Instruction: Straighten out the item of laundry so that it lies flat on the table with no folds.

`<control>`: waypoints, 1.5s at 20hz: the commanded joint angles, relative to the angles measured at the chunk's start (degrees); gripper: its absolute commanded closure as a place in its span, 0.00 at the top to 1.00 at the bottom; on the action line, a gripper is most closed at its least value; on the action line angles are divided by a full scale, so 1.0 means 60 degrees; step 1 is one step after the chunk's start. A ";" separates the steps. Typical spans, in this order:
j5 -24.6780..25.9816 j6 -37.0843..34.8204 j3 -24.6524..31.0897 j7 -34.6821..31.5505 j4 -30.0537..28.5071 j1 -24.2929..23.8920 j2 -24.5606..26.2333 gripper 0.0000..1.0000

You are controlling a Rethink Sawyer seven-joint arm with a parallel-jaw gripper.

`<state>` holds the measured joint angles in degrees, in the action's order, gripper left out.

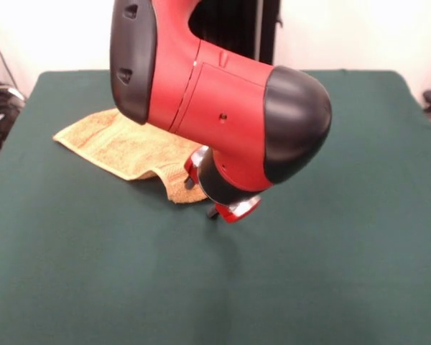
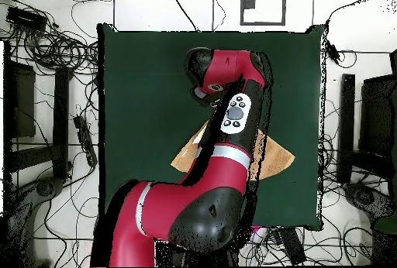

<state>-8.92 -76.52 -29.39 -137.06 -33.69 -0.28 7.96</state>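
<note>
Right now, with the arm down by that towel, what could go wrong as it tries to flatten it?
1. The gripper sits low at the corner of the orange-tan terry towel that is folded down; a sideways drag might bunch the cloth rather than spread it.
2. The bulky red and black arm hides most of the towel from overhead, so leftover folds could go unnoticed.

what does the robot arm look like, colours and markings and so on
The arm has glossy red shells with rounded black caps at its joints, and a small round hole in the red panel. From above, a pale grey band rings one segment, and a grey oval pad carries dark round buttons. The gripper end is black with red and silvery parts; its fingers are hidden.
</note>
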 commanded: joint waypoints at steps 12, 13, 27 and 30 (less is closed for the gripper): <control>0.0121 -0.0101 0.0309 -0.1979 0.0350 -0.0015 0.1477 1.00; 0.0110 -0.0161 0.0303 -0.1956 0.0357 -0.0016 0.1461 1.00; 0.0239 -0.0890 -0.0106 -0.1731 0.0572 0.0066 0.1273 1.00; 0.0259 -0.1368 -0.0294 -0.1637 0.0870 0.0060 0.1223 1.00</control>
<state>-8.66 -81.75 -32.00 -137.06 -27.83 -0.30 11.15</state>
